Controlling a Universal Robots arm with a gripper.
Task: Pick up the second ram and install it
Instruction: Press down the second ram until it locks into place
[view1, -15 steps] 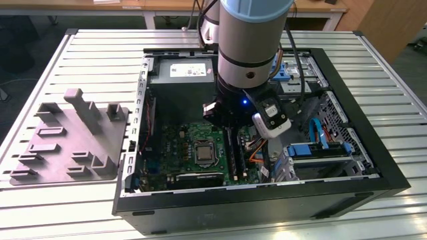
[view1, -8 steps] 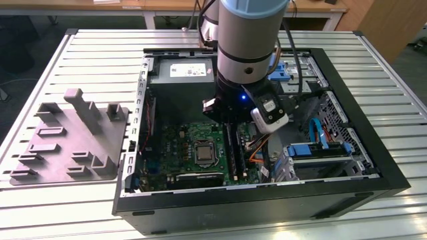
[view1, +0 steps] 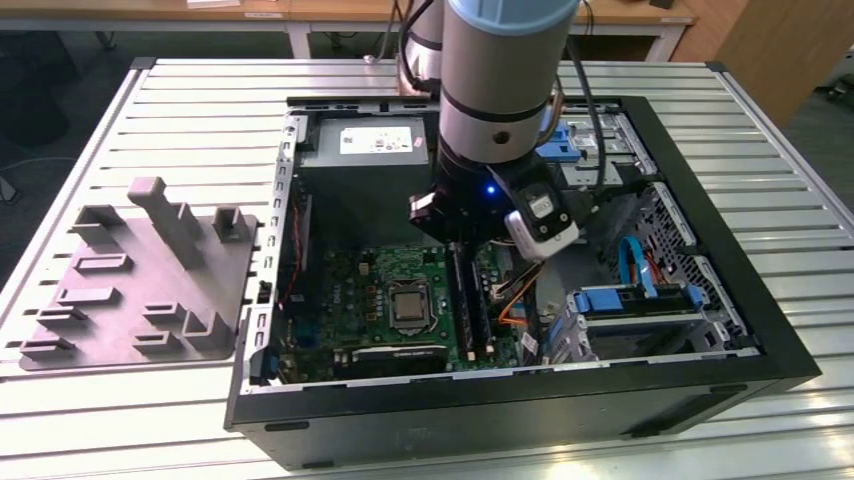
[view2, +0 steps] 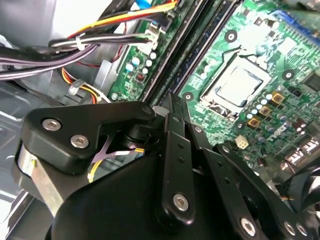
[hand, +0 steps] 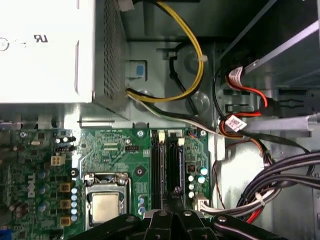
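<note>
Slatted metal counter is carrying an open computer case, and the arm is reaching down into it. Its hand is hanging low over the slot rails on the motherboard, just beside the silver processor socket. In the second wrist view the hand is showing its fingers drawn close together into a narrow point; whether anything thin is sitting between them I cannot tell. A dark blue-green stick, which I take to be the second ram, is lying along one rail directly under the fingertips, so the task is looking nearly done: the stick appears to be in its slot, though full seating cannot be judged.

Room is tight. Bundled cables are crowding one side of the rails, the power supply is standing past their far end, and the blue drive cage is sitting toward the exterior view's right. On the counter outside the case, at the exterior view's left, a grey fixture tray is resting well apart.
</note>
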